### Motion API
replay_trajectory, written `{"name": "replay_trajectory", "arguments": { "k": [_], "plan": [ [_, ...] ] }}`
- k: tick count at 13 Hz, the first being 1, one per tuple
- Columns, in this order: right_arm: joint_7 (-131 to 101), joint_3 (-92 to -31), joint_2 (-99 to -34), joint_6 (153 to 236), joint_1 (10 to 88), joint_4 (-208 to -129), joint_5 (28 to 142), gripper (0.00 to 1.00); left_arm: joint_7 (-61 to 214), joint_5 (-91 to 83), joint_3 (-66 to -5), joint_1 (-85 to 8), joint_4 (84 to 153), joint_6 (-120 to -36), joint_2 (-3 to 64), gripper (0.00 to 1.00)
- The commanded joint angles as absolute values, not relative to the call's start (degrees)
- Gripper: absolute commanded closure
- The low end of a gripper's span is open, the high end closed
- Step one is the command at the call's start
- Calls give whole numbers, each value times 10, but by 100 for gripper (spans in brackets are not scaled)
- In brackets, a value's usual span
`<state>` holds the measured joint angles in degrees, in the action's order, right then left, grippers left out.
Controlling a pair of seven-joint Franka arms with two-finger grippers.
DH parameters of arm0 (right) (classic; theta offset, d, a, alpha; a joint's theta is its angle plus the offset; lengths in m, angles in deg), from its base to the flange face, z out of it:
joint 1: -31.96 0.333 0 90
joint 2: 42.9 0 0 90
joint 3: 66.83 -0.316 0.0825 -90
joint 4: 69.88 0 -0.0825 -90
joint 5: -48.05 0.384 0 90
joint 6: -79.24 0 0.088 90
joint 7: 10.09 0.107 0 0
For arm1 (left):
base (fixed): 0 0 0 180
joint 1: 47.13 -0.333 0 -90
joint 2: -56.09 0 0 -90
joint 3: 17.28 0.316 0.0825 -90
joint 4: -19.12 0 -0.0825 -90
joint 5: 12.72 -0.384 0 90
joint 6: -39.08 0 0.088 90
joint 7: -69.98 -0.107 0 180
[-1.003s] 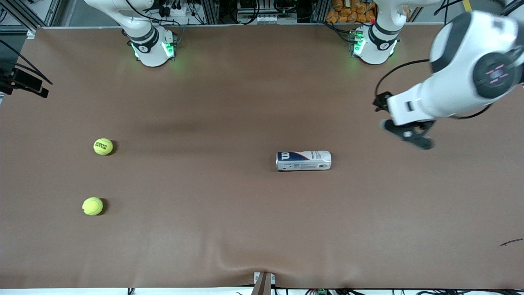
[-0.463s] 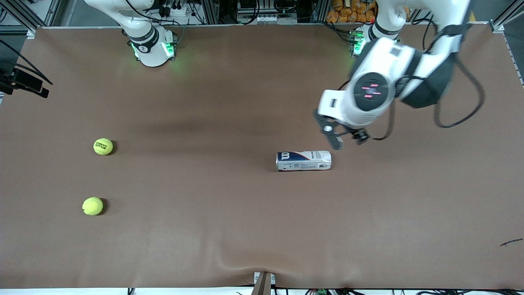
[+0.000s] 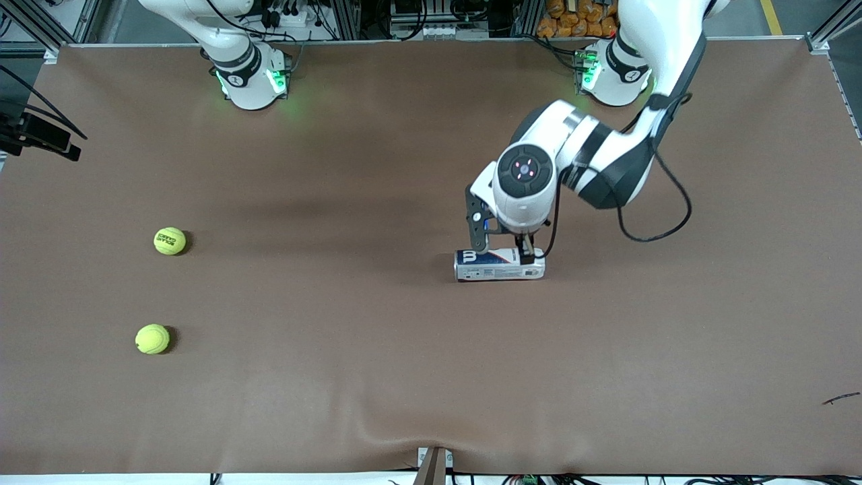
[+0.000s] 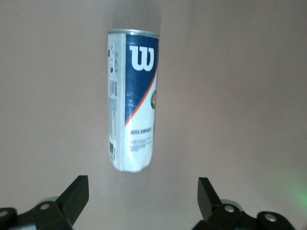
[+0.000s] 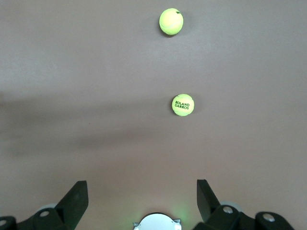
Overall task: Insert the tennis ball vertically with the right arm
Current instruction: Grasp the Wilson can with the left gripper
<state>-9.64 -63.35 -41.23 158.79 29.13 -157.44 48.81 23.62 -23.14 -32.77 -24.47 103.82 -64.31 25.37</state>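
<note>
A blue and white tennis ball can [image 3: 500,264] [image 4: 136,100] lies on its side in the middle of the brown table. My left gripper [image 3: 502,244] [image 4: 143,196] hangs open just over it, with nothing between its fingers. Two yellow tennis balls rest toward the right arm's end: a printed one [image 3: 170,240] [image 5: 183,105], and a plain one [image 3: 152,339] [image 5: 171,21] nearer the front camera. My right gripper [image 5: 142,196] is open and empty above its own base [image 5: 156,223], far from both balls. It is at the edge of the front view.
My black right gripper [image 3: 40,138] juts in at the table edge on the right arm's end. A small dark scrap [image 3: 840,399] lies near the front corner at the left arm's end. A bracket [image 3: 433,465] sits at the front edge.
My left arm has swung in from the left arm's end of the table and come down over the can, gripper still open. The can and both balls have stayed put.
</note>
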Motion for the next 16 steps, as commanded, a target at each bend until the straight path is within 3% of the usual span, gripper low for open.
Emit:
{"name": "replay_trajectory", "arguments": {
  "k": [1, 7, 16],
  "plan": [
    [-104, -641, -407, 1590, 280, -1581, 487, 0, 231, -293, -324, -213, 1018, -673, 216, 0],
    [-104, -641, -407, 1590, 279, -1582, 487, 0, 259, -335, -323, -197, 1019, -720, 170, 0],
    [-104, -641, -407, 1599, 277, -1591, 486, 0, 325, -403, -321, -182, 1029, -728, 136, 0]
  ]
}}
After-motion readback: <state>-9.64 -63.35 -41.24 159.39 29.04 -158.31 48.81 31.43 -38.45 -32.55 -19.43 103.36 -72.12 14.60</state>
